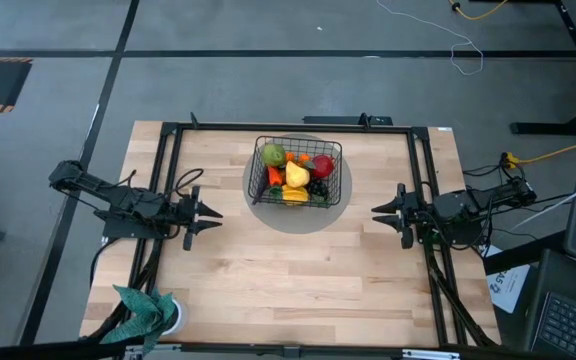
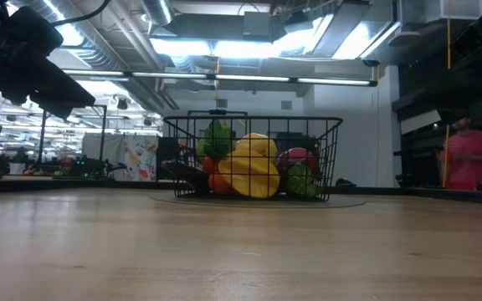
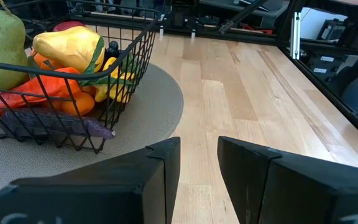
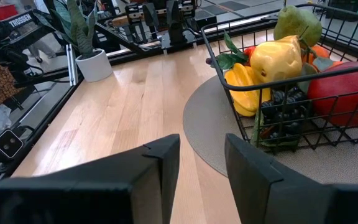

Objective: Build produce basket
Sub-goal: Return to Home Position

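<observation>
The black wire basket [image 1: 298, 172] stands on a round grey mat [image 1: 258, 205] at the table's far middle. It holds the produce: a green pear [image 1: 273, 154], a yellow pear [image 1: 296, 177], a red fruit [image 1: 322, 165], dark grapes [image 1: 317, 187], an orange carrot [image 3: 39, 87] and a dark vegetable [image 3: 48, 121]. My left gripper [image 1: 215, 214] is open and empty left of the mat. My right gripper [image 1: 376, 211] is open and empty right of it. Both grippers point toward each other.
A teal leafy plant in a white pot [image 1: 148, 312] stands at the table's near left corner. A black frame [image 1: 288, 126] runs along the table's far edge and sides. Bare wood lies between the mat and the near edge. A person in red [image 2: 469, 157] stands beyond the table.
</observation>
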Controlling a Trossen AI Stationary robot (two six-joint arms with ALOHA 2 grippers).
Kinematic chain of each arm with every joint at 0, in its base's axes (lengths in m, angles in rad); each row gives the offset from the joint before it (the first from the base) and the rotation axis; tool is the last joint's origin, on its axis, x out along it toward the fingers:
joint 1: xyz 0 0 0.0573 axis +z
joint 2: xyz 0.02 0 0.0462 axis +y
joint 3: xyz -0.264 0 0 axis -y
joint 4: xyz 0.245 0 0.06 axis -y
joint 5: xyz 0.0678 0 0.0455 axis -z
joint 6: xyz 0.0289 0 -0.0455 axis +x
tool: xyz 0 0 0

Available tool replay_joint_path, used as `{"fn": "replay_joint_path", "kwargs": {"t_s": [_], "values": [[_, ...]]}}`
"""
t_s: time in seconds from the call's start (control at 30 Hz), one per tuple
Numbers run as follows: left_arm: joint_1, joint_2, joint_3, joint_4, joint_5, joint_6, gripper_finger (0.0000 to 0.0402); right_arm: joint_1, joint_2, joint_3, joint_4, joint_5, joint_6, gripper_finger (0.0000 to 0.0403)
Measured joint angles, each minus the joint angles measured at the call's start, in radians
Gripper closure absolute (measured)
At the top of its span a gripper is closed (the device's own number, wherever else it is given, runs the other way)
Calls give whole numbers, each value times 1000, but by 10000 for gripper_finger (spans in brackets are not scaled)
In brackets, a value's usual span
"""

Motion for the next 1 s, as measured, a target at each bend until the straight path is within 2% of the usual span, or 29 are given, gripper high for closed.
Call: {"fn": "replay_joint_path", "kwargs": {"t_s": [1.0], "values": [[0,0,0,0,0,0,305,0,0,0,0,0,1,285]]}}
